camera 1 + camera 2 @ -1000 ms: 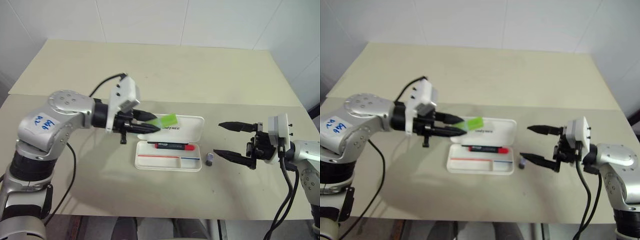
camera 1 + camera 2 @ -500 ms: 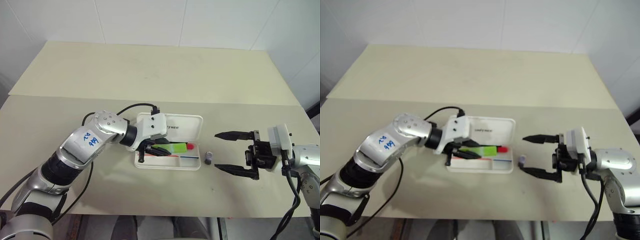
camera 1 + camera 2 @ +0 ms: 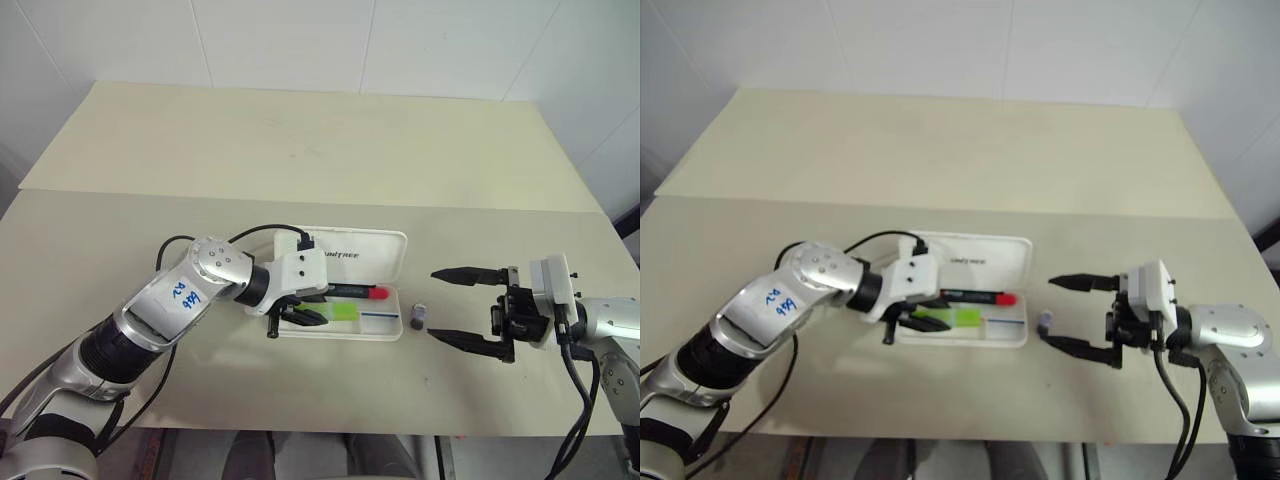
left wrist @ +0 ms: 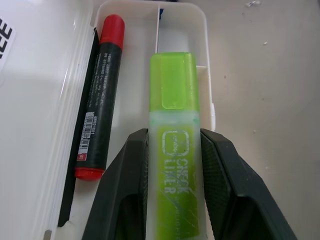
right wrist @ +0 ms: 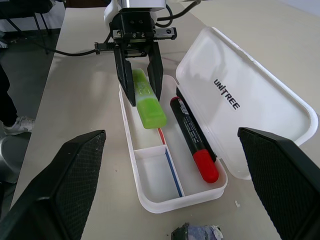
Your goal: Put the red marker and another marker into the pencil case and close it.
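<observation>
Near the desk's (image 3: 300,140) front edge, about midway along it, the pencil case (image 3: 355,287) lies open, its lid folded back flat toward the far edge with the "UNITREE" lettering showing. Its long axis runs parallel to the front edge.

Inside the tray, the red marker (image 3: 352,292) lies along the hinge side, lengthwise with the case, its red cap end pointing toward the desk's right edge.

Beside it, on the side nearer the front edge, the green highlighter (image 4: 176,165) also lies lengthwise with the case, roughly parallel to the red marker. Its solid green cap end points toward the desk's right edge and reaches the small divider wall in the tray; its paler printed end sits between the jaws. The left gripper (image 3: 305,312) reaches into the tray from the left end of the case, jaws closed on the highlighter's paler end, one finger on each flat side. Whether the highlighter rests on the tray floor cannot be told.

Just off the case's right end lies a small purple and dark grey cylinder (image 3: 420,316). Further toward the right edge, the right gripper (image 3: 447,306) hangs with its jaws spread wide, gripping nothing, pointing toward the case
</observation>
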Motion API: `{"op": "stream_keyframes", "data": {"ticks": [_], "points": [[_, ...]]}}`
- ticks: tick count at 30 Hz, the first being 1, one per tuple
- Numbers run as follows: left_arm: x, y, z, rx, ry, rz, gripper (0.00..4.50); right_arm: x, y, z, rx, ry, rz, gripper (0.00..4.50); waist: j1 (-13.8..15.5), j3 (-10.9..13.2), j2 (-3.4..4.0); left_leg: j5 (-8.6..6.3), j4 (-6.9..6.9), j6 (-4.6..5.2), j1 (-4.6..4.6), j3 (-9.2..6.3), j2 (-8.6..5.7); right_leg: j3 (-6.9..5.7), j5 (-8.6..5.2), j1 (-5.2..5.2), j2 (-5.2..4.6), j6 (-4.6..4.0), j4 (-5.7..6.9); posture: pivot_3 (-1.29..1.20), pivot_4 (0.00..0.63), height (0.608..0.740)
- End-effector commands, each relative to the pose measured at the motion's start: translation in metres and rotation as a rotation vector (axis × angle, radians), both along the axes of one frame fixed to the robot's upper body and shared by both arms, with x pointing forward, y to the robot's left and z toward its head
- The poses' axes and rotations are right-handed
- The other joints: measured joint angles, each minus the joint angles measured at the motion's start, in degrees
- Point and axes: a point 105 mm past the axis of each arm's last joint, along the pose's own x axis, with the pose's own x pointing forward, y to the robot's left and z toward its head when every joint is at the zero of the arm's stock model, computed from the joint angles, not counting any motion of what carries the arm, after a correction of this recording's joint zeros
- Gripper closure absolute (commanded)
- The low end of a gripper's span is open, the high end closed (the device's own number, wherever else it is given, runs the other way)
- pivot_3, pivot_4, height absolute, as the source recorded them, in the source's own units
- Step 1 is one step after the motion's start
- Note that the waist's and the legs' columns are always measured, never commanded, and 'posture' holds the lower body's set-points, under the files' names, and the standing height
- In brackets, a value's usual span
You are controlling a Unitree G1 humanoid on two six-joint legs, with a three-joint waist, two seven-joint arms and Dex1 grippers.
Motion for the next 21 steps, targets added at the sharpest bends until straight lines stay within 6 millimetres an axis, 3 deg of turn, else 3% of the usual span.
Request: {"op": "stream_keyframes", "data": {"ticks": [1, 8, 13, 18, 21], "points": [[-0.006, -0.005, 0.001, -0.004, -0.02, -0.033, 3.4, -0.002, 0.003, 0.006, -0.001, -0.039, 0.009, 0.0, 0.01, 0.0, 0.0, 0.0, 0.0, 0.0, 0.0, 0.0, 0.0, 0.0, 0.0, 0.0, 0.0, 0.0, 0.0, 0.0, 0.15, 0.74], [-0.01, -0.008, -0.004, 0.004, -0.01, -0.047, 3.4, 0.0, 0.002, 0.006, -0.008, -0.04, -0.007, 0.0, 0.01, 0.0, 0.0, 0.0, 0.02, 0.0, 0.01, 0.0, 0.0, 0.0, 0.0, 0.01, 0.0, 0.0, 0.01, 0.0, 0.15, 0.74], [-0.01, -0.007, -0.011, 0.035, -0.011, -0.044, 1.72, 0.001, 0.001, 0.006, -0.011, -0.041, -0.022, 0.0, 0.03, 0.0, 0.0, 0.0, 0.02, 0.0, 0.01, 0.0, 0.0, 0.0, 0.0, 0.02, 0.0, 0.0, 0.02, 0.0, 0.15, 0.74], [-0.005, -0.008, -0.004, 0.005, -0.024, -0.02, 0.11, 0.003, -0.002, 0.001, -0.027, -0.026, -0.041, 0.0, 0.04, 0.0, 0.0, 0.0, 0.04, 0.0, 0.02, 0.0, 0.0, 0.0, 0.0, 0.03, 0.0, 0.0, 0.03, 0.0, 0.15, 0.74], [-0.003, -0.008, 0.002, -0.052, -0.027, -0.008, 0.01, 0.006, -0.007, -0.005, -0.043, 0.0, -0.072, 0.0, 0.04, 0.0, 0.0, 0.0, 0.04, 0.0, 0.02, 0.0, 0.0, 0.0, 0.0, 0.03, 0.0, 0.01, 0.02, 0.0, 0.15, 0.74]]}}
